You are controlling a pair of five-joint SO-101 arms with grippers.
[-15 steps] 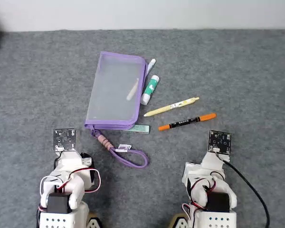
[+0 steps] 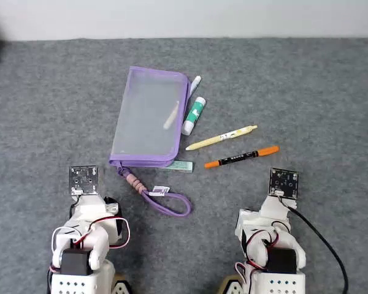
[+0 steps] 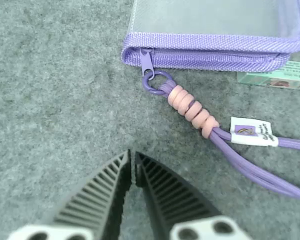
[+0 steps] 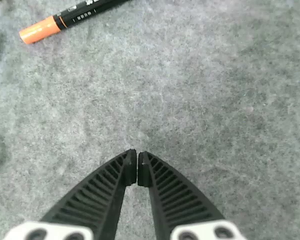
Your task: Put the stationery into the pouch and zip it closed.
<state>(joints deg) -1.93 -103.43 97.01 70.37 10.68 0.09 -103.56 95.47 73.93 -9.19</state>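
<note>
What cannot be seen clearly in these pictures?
Pale stick inside the purple translucent zip pouch: high view, blurred by the pouch wall.
White pen-shaped item: high view, partly hidden by the pouch.
Mint-green flat item: left wrist view, cut off by the edge.
Orange-and-black marker: right wrist view, cut off by the edge.

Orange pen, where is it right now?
In the high view the orange pen lies right of the purple pouch, beside the yellow pen, touching neither.

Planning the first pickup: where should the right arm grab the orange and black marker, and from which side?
Grip the marker at its black middle, coming straight down from above with jaws across the barrel. It lies flat on the carpet, slim, clear of the yellow pen.
</note>
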